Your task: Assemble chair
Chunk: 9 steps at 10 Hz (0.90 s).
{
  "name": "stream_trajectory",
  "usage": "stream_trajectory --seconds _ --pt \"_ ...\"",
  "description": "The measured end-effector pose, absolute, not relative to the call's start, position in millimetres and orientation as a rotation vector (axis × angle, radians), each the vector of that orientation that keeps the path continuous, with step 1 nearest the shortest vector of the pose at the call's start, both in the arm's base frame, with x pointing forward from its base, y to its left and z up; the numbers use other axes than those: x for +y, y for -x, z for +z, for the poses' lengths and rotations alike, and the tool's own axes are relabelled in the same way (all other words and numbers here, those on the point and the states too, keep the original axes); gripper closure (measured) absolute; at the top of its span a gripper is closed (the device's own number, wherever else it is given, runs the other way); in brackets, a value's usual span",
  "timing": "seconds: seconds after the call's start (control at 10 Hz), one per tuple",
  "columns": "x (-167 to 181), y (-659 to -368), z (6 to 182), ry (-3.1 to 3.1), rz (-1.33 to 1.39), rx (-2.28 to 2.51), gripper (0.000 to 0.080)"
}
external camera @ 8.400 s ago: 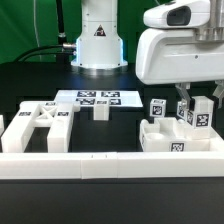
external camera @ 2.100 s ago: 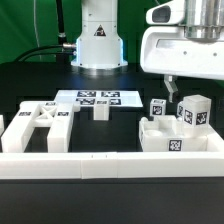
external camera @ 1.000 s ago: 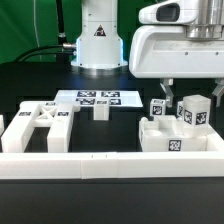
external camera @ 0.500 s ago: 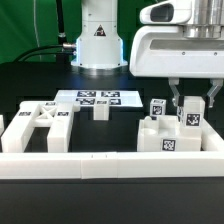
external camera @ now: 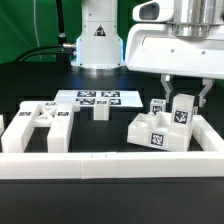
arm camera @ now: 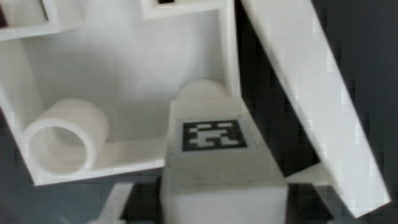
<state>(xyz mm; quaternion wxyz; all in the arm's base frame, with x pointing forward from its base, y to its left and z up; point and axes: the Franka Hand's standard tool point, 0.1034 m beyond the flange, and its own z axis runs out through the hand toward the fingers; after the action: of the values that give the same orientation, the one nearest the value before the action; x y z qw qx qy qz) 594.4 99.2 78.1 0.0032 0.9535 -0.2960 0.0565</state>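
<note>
The hand (external camera: 187,100) is closed narrow on a tagged white post (external camera: 181,114), with one finger on each side of it, at the exterior view's right. Under the post and to its left, a boxy chair piece (external camera: 155,135) with a tag on its front sits tilted on the table (external camera: 110,197); I cannot tell whether the two are joined. A second post (external camera: 157,106) stands just behind this piece. The cross-braced side (external camera: 40,125) lies well apart at the exterior view's left, behind the rail (external camera: 100,165). In the wrist view the post (arm camera: 214,135) shows its tag, near a hollow round part of the chair piece.

Bright even light, soft shadows, dark background, wrist view slightly blurred
</note>
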Motion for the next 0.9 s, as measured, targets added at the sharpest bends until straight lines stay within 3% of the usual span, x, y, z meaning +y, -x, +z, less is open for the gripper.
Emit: stream_trajectory --seconds 0.3,0.5,0.8,0.9 --pt "93.7 -592.2 77.1 -2.953 0.165 -1.002 0.0512" --pt "94.5 -592.3 78.8 -2.967 0.160 -0.953 0.0200" --pt "77.4 -590.1 115.7 -3.083 0.191 -0.560 0.0152" --pt "67.3 -581.9 119.0 -3.087 0.207 -0.575 0.0152"
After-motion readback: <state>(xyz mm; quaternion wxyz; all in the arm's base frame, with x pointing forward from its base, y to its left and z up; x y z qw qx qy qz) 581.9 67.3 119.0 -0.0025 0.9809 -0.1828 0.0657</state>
